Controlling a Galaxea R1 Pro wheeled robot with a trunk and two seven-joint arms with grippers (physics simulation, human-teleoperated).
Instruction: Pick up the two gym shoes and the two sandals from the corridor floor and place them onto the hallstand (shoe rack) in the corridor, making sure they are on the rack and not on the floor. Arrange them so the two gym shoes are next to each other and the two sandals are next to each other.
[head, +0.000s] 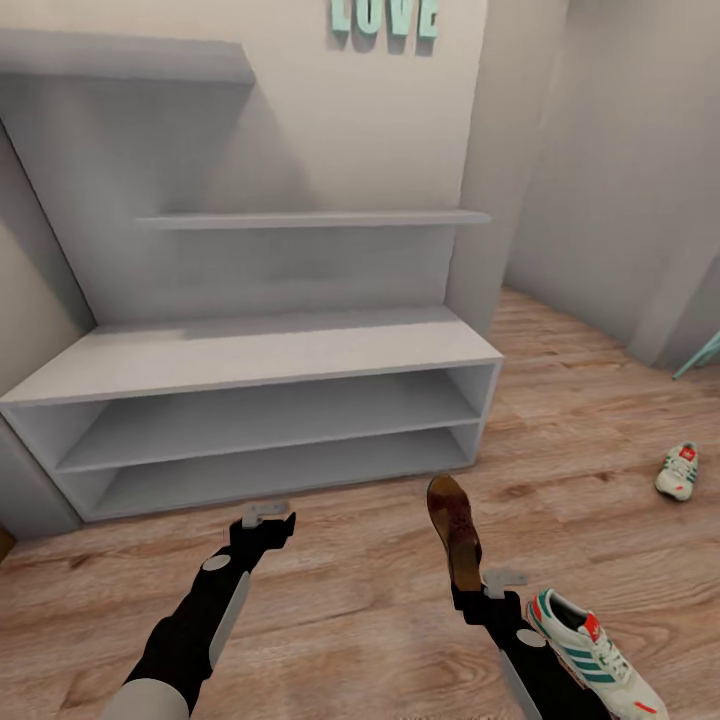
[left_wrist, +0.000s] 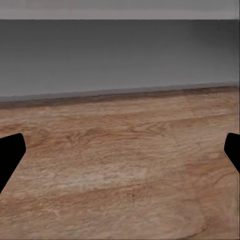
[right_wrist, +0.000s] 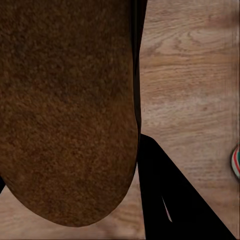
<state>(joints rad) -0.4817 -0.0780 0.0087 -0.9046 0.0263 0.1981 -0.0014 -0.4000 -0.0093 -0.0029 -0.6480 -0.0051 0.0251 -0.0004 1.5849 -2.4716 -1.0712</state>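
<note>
Wide low light-grey hallstand (head: 250, 350) straight ahead, shelves bare. Dark brown leather shoe (head: 455, 530) pinched in right gripper (head: 478, 590), toe fwd; risk: it twists or clips the shelf edge. White teal-striped gym shoes (head: 590, 655) on wood-plank floor (head: 350, 600). Left gripper (left_wrist: 120, 150), jaws spread, empty per wrist cam; right wrist cam shows shoe sole close-up.

black arms (head: 205, 610), grey panels

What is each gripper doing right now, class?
Left gripper: open, holding nothing.
Right gripper: shut on a brown shoe.
</note>
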